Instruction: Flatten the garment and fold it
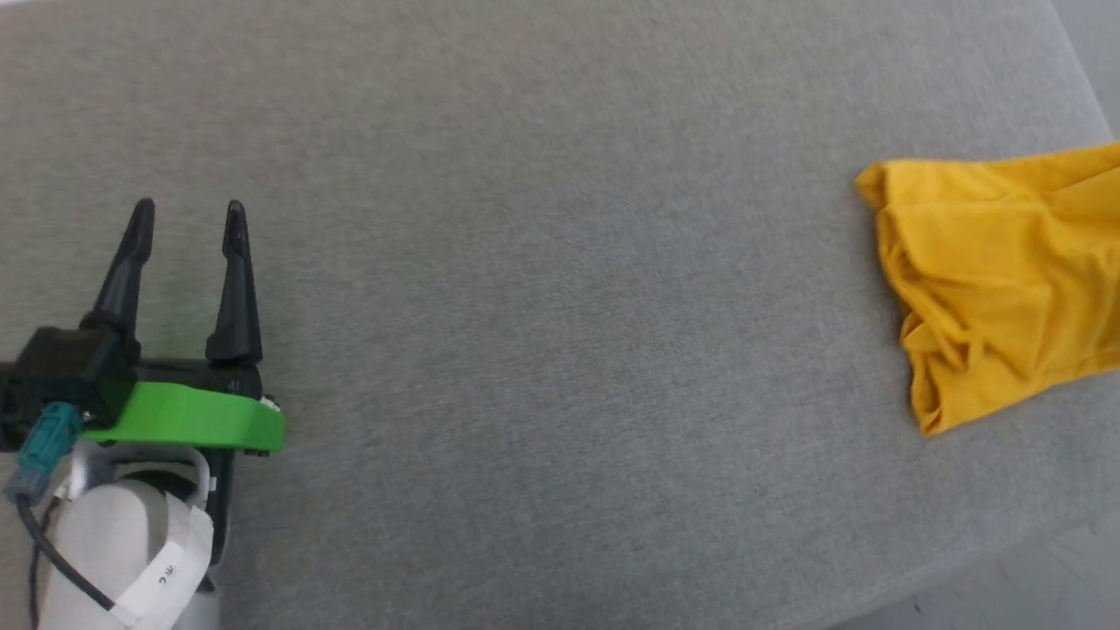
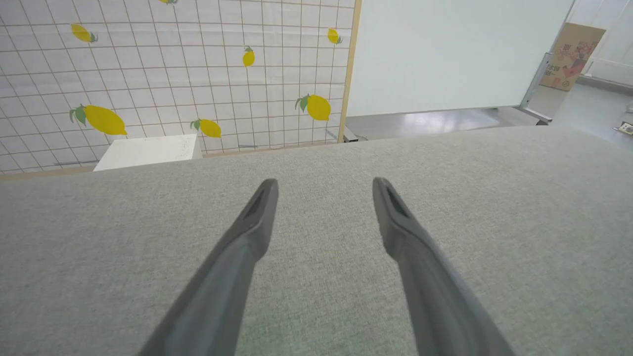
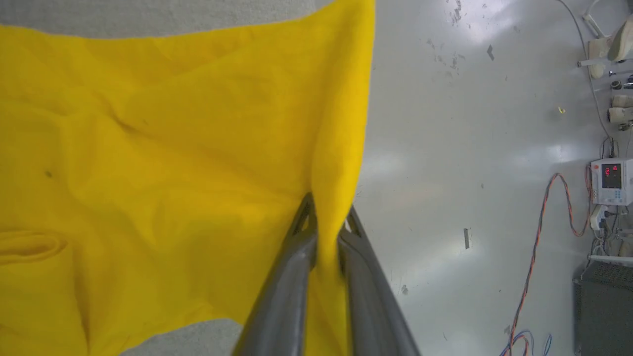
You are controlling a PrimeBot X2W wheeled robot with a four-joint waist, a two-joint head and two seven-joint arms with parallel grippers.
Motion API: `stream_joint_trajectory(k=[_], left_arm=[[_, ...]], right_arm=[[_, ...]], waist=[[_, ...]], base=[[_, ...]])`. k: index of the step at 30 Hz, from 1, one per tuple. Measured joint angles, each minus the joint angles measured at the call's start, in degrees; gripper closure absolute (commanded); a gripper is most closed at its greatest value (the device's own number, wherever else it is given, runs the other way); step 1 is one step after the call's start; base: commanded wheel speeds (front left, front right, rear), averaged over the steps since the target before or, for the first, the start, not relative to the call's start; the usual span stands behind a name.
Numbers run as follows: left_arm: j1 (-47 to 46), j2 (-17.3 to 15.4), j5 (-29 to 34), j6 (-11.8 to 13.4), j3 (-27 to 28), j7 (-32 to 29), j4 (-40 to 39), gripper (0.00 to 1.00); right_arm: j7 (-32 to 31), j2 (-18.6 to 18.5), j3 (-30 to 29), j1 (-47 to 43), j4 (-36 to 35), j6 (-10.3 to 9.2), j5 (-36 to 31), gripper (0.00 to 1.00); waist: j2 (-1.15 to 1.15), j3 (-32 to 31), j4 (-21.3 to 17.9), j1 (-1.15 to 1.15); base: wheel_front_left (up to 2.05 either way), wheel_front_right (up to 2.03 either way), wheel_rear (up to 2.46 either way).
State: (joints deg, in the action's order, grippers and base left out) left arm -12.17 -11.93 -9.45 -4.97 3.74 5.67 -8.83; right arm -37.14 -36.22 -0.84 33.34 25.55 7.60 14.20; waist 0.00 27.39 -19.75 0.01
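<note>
The mustard-yellow garment (image 1: pixel 997 280) lies crumpled at the right edge of the grey padded surface in the head view, running out of that picture. Its plain side shows. In the right wrist view the same yellow cloth (image 3: pixel 163 163) spreads wide, and my right gripper (image 3: pixel 327 220) is shut on a fold of its edge, which rises between the two fingers. My left gripper (image 1: pixel 188 219) stands open over bare grey fabric at the lower left, far from the garment. The left wrist view has its fingers (image 2: pixel 257 217) spread apart with nothing between them.
The grey upholstered surface (image 1: pixel 542 332) stretches wide between the left gripper and the garment. Its front-right edge drops to a pale floor (image 3: pixel 470 148) with cables and a small display unit (image 3: pixel 612 180). Beyond the far edge stand a lemon-patterned tiled wall (image 2: pixel 173 74) and a white panel.
</note>
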Motion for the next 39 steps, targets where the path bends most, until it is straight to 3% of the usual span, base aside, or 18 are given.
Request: stream_joint_trajectory(k=[5, 6, 7, 15, 16, 27, 33, 39], left_arm=[[-0.01, -2.15, 0.47, 0.49, 0.73, -3.89, -4.54, 0.00], [-0.01, -2.47, 0.48, 0.49, 0.86, -4.44, -5.03, 0.00], [0.00, -2.66, 0.47, 0.52, 0.98, -4.90, -5.43, 0.00], [0.02, -3.36, 0.44, 1.01, 1.43, -5.58, -6.92, 0.00], [0.11, -3.09, 0.27, 1.44, 1.56, -4.79, -6.17, 0.00], [2.60, 0.78, -2.56, 3.11, 2.05, 1.90, -0.14, 0.00], [3.49, 2.88, -4.22, 3.93, 2.94, 5.47, 3.49, 0.00], [4.44, 4.27, -6.10, 4.31, 3.81, 7.21, 6.00, 0.00]], right_arm=[[5.49, 4.69, -7.09, 7.37, 8.98, 0.01, -5.20, 1.00], [6.80, 5.49, -8.08, 8.42, 10.10, 0.00, -6.13, 0.93], [7.98, 5.94, -8.34, 9.33, 11.14, 0.00, -7.35, 0.00], [14.04, 7.21, -9.95, 14.30, 17.38, 0.00, -10.58, 0.00], [17.24, 7.23, -9.47, 15.84, 17.93, 0.00, -9.71, 0.00], [32.30, 10.47, -3.01, 20.90, 7.35, -0.01, 1.16, 0.00], [42.30, 18.33, 1.40, 19.56, -3.86, 0.00, 7.19, 0.00], [49.80, 26.75, 4.38, 11.74, -11.17, -0.02, 7.49, 0.00]], waist=[[0.00, 5.19, -2.94, 0.00], [0.00, 5.82, -3.31, 0.00], [0.00, 6.42, -3.67, 0.00], [0.00, 8.25, -5.35, 0.00], [0.00, 7.51, -5.24, 0.00], [0.00, -0.55, -2.99, -0.01], [0.00, -6.90, -0.44, -0.01], [0.00, -12.88, 3.22, -0.02]], base=[[0.00, 0.00, 0.00], [0.00, 0.00, 0.00], [0.00, 0.00, 0.00], [0.00, 0.00, 0.00], [0.00, 0.00, 0.00], [0.00, 0.00, 0.00], [0.00, 0.00, 0.00], [0.00, 0.00, 0.00]])
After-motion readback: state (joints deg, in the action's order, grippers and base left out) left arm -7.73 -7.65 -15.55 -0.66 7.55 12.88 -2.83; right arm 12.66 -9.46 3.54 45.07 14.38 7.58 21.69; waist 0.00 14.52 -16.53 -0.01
